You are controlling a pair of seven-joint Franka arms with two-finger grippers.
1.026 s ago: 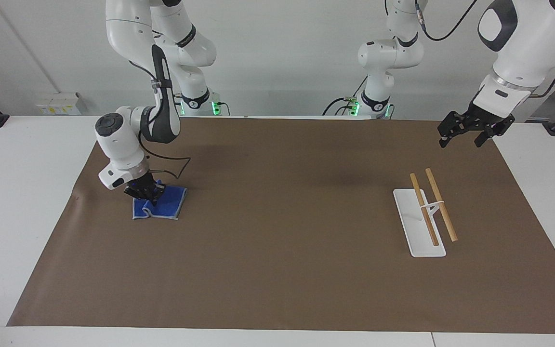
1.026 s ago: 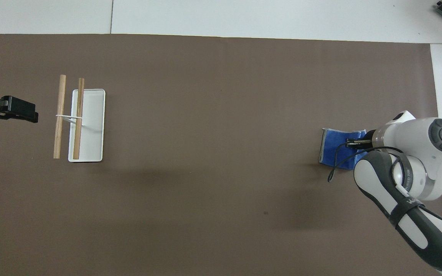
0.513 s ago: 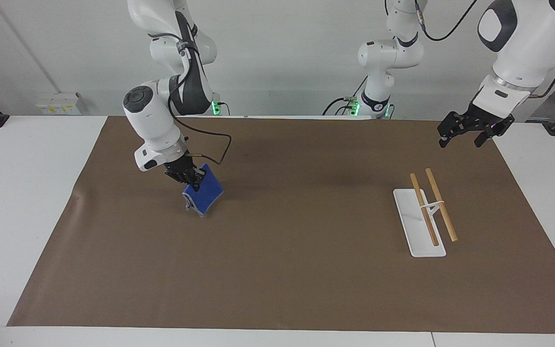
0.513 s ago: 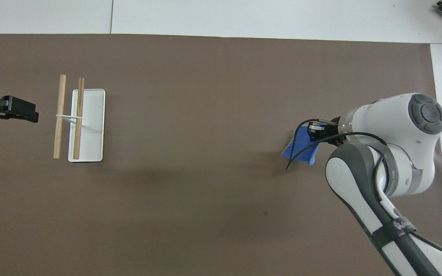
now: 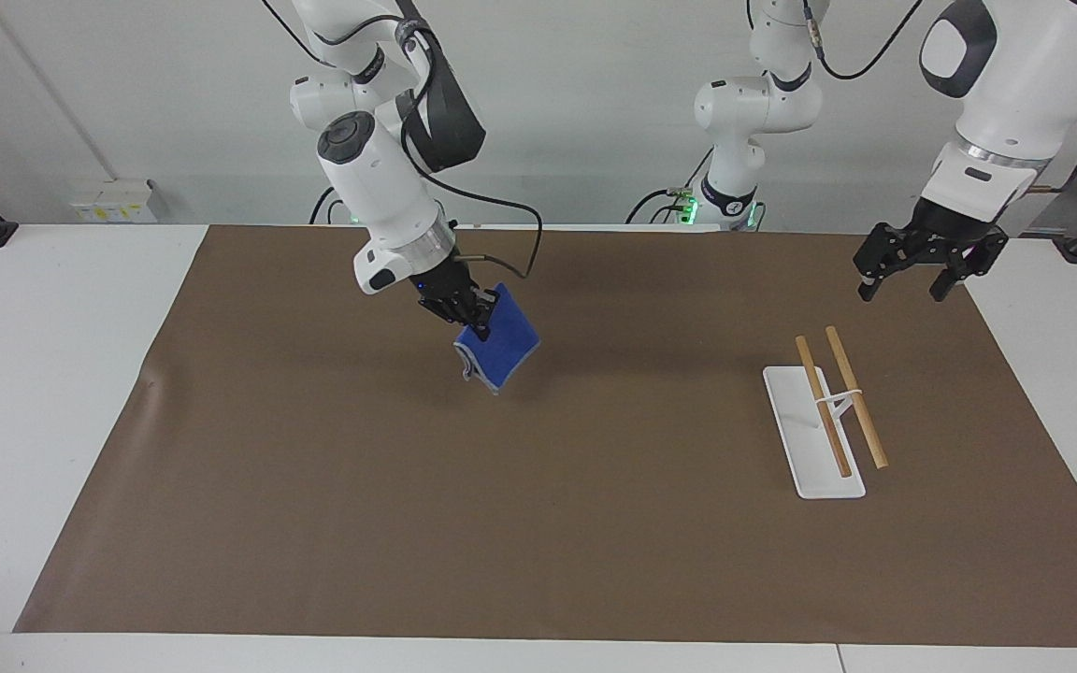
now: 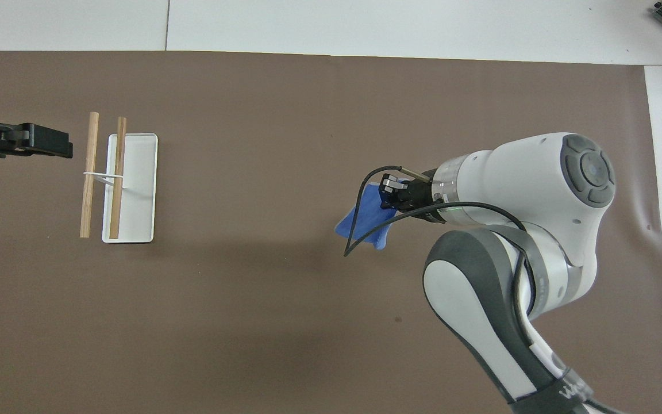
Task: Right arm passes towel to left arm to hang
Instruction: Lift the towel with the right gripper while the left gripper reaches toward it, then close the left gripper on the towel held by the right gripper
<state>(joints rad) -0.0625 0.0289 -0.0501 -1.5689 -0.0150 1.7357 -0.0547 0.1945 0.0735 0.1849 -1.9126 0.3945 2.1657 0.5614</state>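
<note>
1. A white rack (image 5: 814, 435) with two wooden rods (image 5: 856, 397) stands on the brown mat (image 5: 538, 523) toward the left arm's end of the table; the mat between it and the towel is bare
2. The right gripper (image 5: 475, 318) is raised over the middle part of the mat, its fingers pinched on one upper corner of the towel (image 5: 499, 353)
3. The towel, bright blue with a pale hem, hangs tilted from that pinch, clear of the mat, well apart from the rack
4. The left gripper (image 5: 912, 280) hangs in the air over the mat's edge at the left arm's end, near the rack but touching nothing; its fingers are spread and it holds nothing
5. The facing view shows the towel lifted off the mat and the left gripper's two spread fingers
6. The overhead view shows the towel (image 6: 365, 218) partly under the right gripper (image 6: 387, 192) and its black cable (image 6: 360, 213), and the left gripper (image 6: 49, 144) just beside the rods' ends (image 6: 93, 118), which hides its finger spread
</note>
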